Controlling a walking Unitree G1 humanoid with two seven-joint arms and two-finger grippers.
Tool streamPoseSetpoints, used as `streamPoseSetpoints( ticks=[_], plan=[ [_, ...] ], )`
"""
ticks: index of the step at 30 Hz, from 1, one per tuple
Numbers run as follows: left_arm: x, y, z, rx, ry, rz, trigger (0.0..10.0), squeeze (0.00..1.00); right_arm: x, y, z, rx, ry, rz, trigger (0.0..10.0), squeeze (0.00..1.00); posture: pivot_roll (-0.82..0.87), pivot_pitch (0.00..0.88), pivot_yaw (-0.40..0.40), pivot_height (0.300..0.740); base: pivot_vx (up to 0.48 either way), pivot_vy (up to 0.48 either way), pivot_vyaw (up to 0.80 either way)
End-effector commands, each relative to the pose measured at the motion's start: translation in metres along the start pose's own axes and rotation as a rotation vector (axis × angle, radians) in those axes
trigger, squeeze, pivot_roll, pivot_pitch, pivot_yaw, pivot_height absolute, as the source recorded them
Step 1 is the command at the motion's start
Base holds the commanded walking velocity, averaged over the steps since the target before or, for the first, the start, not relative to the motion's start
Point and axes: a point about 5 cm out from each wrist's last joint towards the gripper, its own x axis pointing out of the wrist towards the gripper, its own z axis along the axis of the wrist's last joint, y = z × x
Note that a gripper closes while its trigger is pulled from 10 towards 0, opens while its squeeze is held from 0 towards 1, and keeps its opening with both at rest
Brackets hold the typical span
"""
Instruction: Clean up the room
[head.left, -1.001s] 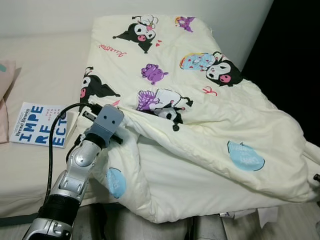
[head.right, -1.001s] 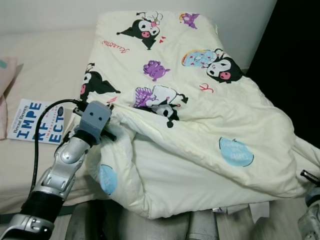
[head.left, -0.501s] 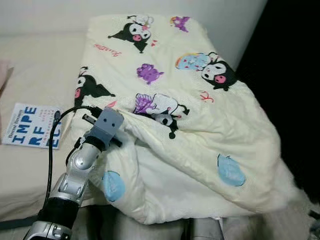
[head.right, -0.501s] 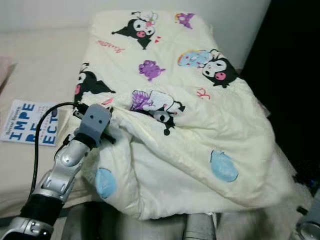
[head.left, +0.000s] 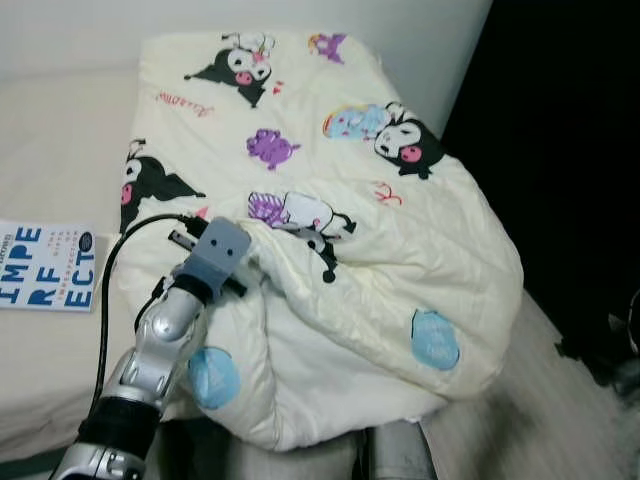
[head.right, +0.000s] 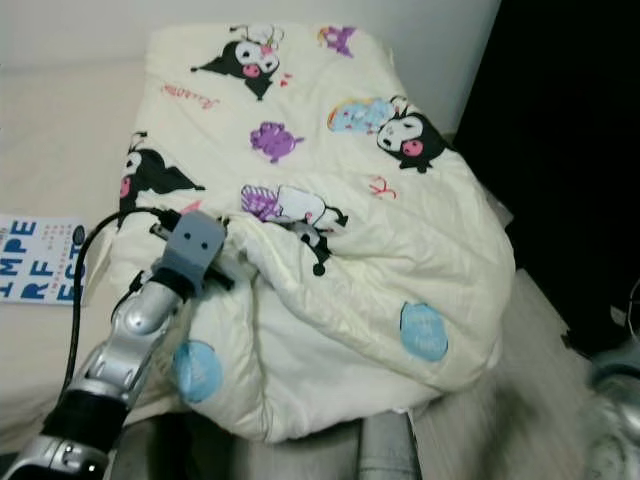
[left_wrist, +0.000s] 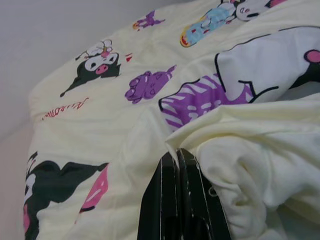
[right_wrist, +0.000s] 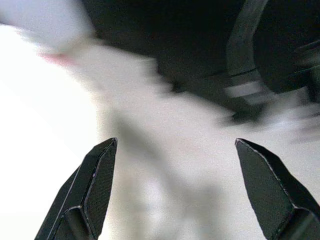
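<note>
Book (head.left: 40, 266): white cover with large blue letters, flat on the bed's left side, cut by the picture's left edge; just apart from the quilt's left edge.
Bed (head.left: 60, 150): pale cream surface carrying book and quilt; front edge near the bottom of the head views, back edge against the light wall.
Left arm (head.left: 150, 360): silver, rising from the bottom left, black cable looping beside it; grey wrist block at the quilt's front-left part.
Left gripper (left_wrist: 177, 157): black fingers pressed together, clamped on a raised fold of the quilt; fingertips buried under the fold's edge, beside the purple striped print.
Quilt (head.left: 330, 230): cream, printed with black-and-white cartoon figures, purple shapes and blue ovals; spread from the bed's back edge to its front edge, covering the right half; front part bunched and folded over itself, right side sagging over the bed's right edge toward the floor.
Floor (head.right: 500, 420): grey, blurred, at the lower right, below the hanging quilt.
Right gripper (right_wrist: 175, 165): fingers wide apart, gripping nothing; blurred pale surface and dark shapes behind them.
Right arm (head.right: 615, 400): silver, blurred, at the lower right corner, well apart from the quilt.
</note>
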Motion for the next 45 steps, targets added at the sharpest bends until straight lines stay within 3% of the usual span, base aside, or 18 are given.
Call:
streamPoseSetpoints(
  ticks=[1,5,9,14,18,19,21,24,26,29,30,33,37,45],
  plan=[
    [-0.003,-0.006,-0.004,0.006,0.017,-0.031,10.0,0.0,0.0,0.002,-0.016,0.067,0.052,0.046,10.0,0.0,-0.21,0.23,-0.026,0.471,0.0,0.0,0.0],
    [-0.003,-0.006,-0.004,0.008,0.017,-0.031,10.0,0.0,0.003,0.007,-0.037,0.063,0.133,0.081,10.0,0.0,-0.2,0.228,-0.026,0.471,0.0,0.0,0.0],
    [-0.003,-0.006,-0.004,0.012,0.016,-0.029,10.0,0.0,0.004,-0.014,-0.086,-0.089,0.372,-0.061,10.0,0.0,-0.19,0.231,-0.024,0.471,0.0,0.0,0.0],
    [-0.004,-0.006,-0.004,0.014,0.017,-0.029,10.0,0.0,0.0,-0.013,-0.098,-0.098,0.421,-0.009,10.0,0.0,-0.19,0.236,-0.022,0.471,0.0,0.0,0.0],
    [-0.005,-0.005,-0.004,0.017,0.019,-0.028,10.0,0.0,-0.002,-0.009,-0.102,-0.114,0.388,0.099,10.0,0.0,-0.19,0.237,-0.018,0.471,0.0,0.0,0.0],
    [-0.005,-0.004,-0.005,0.018,0.02,-0.029,10.0,0.0,-0.002,-0.002,-0.099,-0.109,0.352,0.19,10.0,0.0,-0.18,0.237,-0.016,0.471,0.0,0.0,0.0],
    [-0.005,-0.004,-0.005,0.018,0.02,-0.029,10.0,0.0,-0.002,-0.002,-0.099,-0.109,0.352,0.19,10.0,0.0,-0.18,0.237,-0.016,0.471,0.0,0.0,0.0],
    [-0.005,-0.004,-0.005,0.022,0.019,-0.033,10.0,0.0,-0.005,0.02,-0.091,-0.112,0.304,0.43,10.0,0.0,-0.18,0.238,-0.012,0.471,0.0,0.0,0.0],
    [-0.005,-0.004,-0.005,0.024,0.019,-0.034,10.0,0.0,-0.005,0.023,-0.09,-0.134,0.309,0.465,10.0,0.0,-0.18,0.238,-0.012,0.471,0.0,0.0,0.0],
    [-0.004,-0.003,-0.005,0.026,0.019,-0.033,10.0,0.0,-0.003,0.021,-0.092,-0.156,0.318,0.452,10.0,0.0,-0.18,0.237,-0.013,0.471,0.0,0.0,0.0],
    [-0.004,-0.002,-0.005,0.028,0.019,-0.028,10.0,0.0,0.005,0.01,-0.096,-0.214,0.33,0.374,10.0,0.0,-0.17,0.238,-0.013,0.471,0.0,0.0,0.0],
    [-0.004,-0.002,-0.005,0.029,0.019,-0.026,10.0,0.0,0.01,0.003,-0.098,-0.255,0.337,0.321,10.0,0.0,-0.17,0.238,-0.014,0.471,0.0,0.0,0.0],
    [-0.005,0.001,-0.006,0.034,0.022,-0.023,10.0,0.0,0.018,-0.003,-0.098,-0.279,0.319,0.28,10.0,0.0,-0.16,0.242,-0.009,0.471,0.0,0.0,0.0],
    [-0.006,0.003,-0.006,0.041,0.023,-0.022,10.0,0.0,0.026,0.002,-0.089,-0.26,0.262,0.316,10.0,0.0,-0.16,0.243,-0.003,0.471,0.0,0.0,0.0]
  ],
)
